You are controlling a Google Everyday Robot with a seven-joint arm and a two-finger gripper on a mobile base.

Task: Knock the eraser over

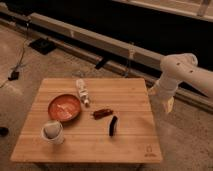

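Note:
The eraser [113,125] is a small narrow black block with a pale edge. It lies flat on the wooden table [135,145], right of centre, just below a reddish-brown elongated object [102,113]. My white arm reaches in from the right. The gripper [167,104] hangs beside the table's right edge, off the tabletop and well to the right of the eraser. It holds nothing that I can see.
A red bowl [64,107] sits at the table's left. A white cup [52,131] stands at the front left. A white bottle-like item [82,90] lies near the back centre. A low wall and cables run across the floor behind.

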